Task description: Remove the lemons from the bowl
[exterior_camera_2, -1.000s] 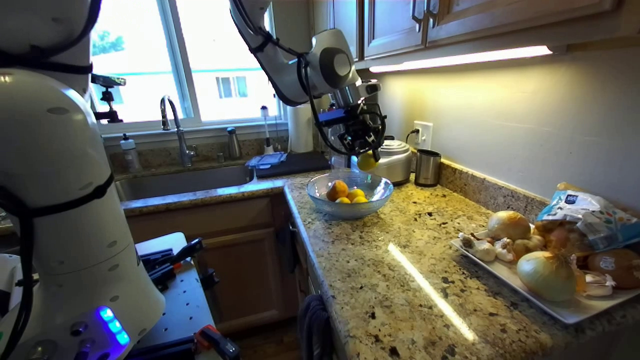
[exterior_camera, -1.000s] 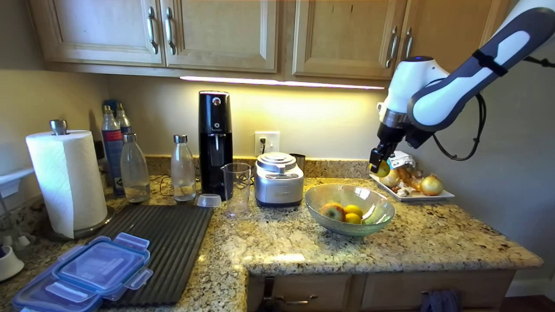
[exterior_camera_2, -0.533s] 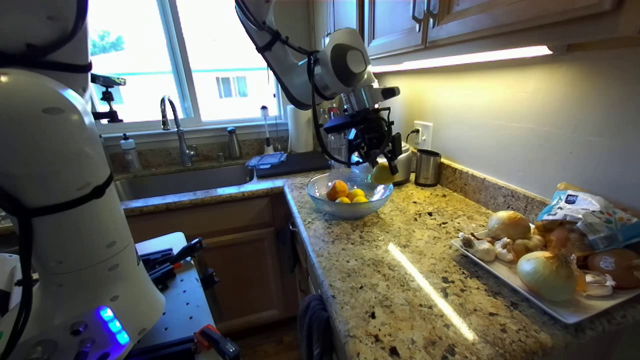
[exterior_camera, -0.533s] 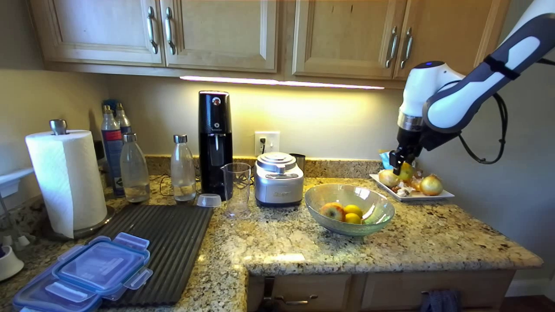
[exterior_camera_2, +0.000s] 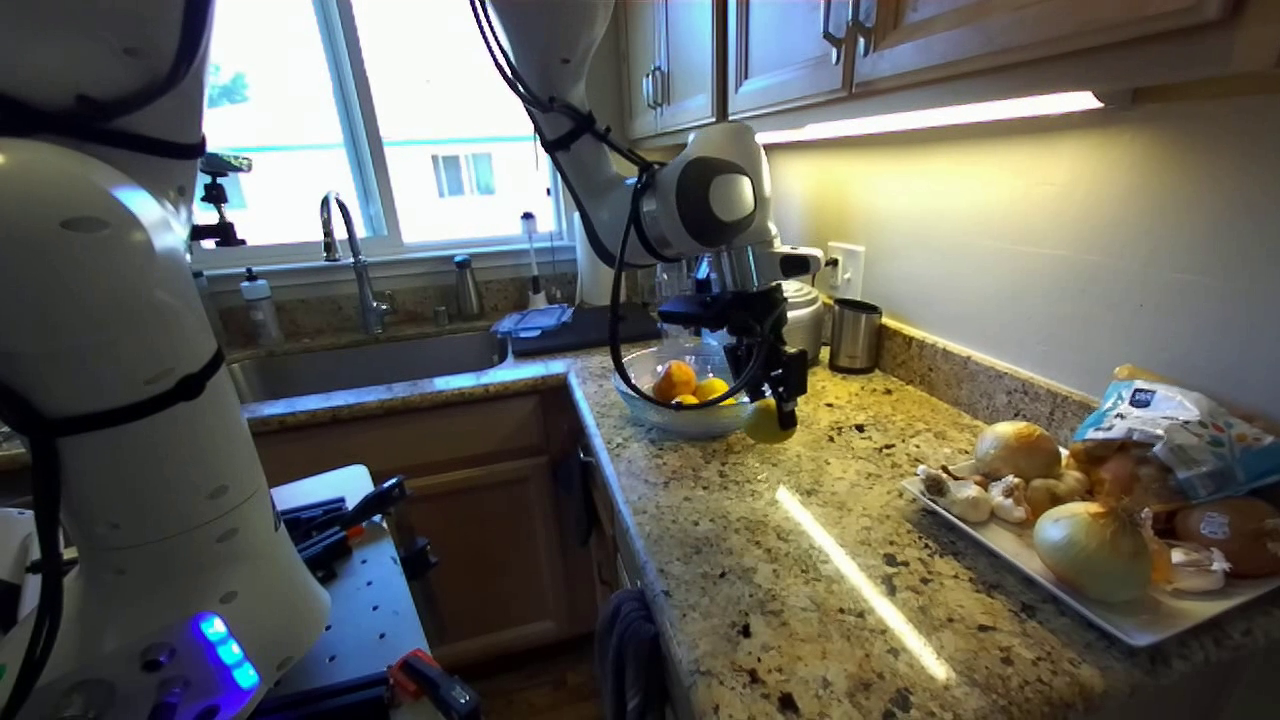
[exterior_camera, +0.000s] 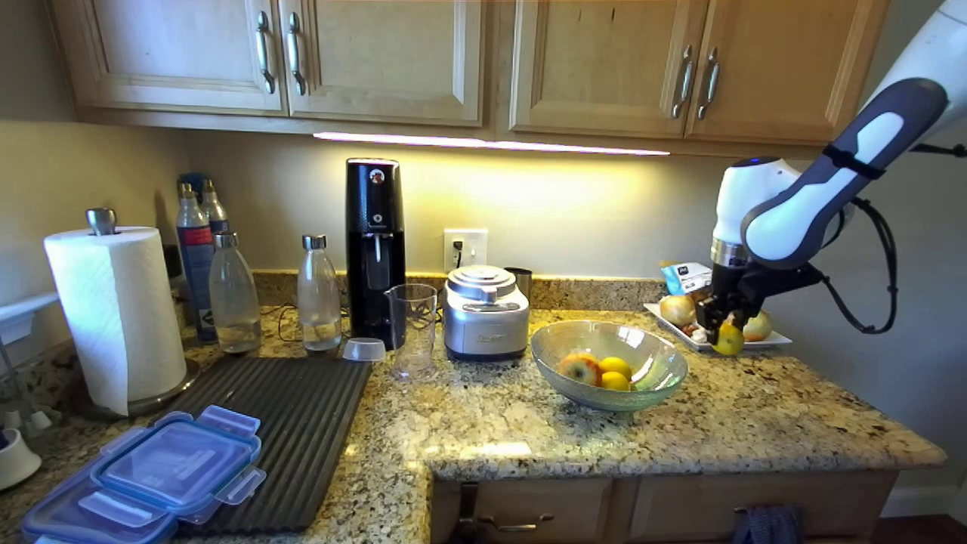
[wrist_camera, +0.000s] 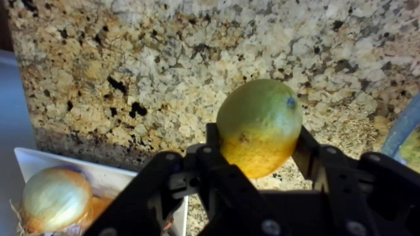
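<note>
A yellow lemon (exterior_camera: 729,339) is between the fingers of my gripper (exterior_camera: 718,332), low over the counter beside the bowl; whether it touches the counter I cannot tell. In the wrist view both fingers (wrist_camera: 259,136) press on the sides of this lemon (wrist_camera: 257,155), which looks greenish on its upper part. The clear glass bowl (exterior_camera: 659,384) stands on the counter, and its rim (wrist_camera: 402,126) shows at the right of the wrist view. In the bowl lie lemons (exterior_camera: 616,368) and an apple (exterior_camera: 579,369), seen in both exterior views.
A white tray (exterior_camera_2: 1000,562) with onions (exterior_camera_2: 1093,550), garlic and a bag (exterior_camera_2: 1165,430) stands near the gripper. A silver appliance (exterior_camera: 486,321) and a clear pitcher (exterior_camera: 413,332) stand behind the bowl. The arm's cable (exterior_camera_2: 617,330) loops beside the bowl.
My gripper has carried the lemon from above the bowl's far side down to just over the counter, toward the tray side. The bowl and its fruit have not moved.
</note>
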`<state>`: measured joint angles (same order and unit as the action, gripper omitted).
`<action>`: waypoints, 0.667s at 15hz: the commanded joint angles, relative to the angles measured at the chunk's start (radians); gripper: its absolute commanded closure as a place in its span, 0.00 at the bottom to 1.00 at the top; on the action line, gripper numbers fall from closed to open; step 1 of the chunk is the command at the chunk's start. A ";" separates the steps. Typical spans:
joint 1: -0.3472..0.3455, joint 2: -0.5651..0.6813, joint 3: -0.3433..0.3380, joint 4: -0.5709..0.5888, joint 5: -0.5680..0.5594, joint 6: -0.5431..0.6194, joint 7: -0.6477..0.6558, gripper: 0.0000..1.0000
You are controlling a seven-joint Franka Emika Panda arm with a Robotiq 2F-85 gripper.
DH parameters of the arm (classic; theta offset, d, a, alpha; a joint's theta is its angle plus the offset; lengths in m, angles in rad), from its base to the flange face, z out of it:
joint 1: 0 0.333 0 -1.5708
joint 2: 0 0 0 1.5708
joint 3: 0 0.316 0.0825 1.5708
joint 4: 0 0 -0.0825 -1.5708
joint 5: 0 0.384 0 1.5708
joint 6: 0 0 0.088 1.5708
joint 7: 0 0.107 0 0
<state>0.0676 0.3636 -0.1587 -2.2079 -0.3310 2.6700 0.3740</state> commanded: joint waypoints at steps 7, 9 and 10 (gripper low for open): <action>0.000 0.133 -0.011 0.020 0.175 0.142 -0.015 0.35; -0.002 0.154 -0.009 0.031 0.199 0.156 -0.021 0.31; 0.002 0.162 -0.013 0.037 0.205 0.158 -0.018 0.29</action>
<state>0.0648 0.5070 -0.1590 -2.1780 -0.1604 2.7926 0.3719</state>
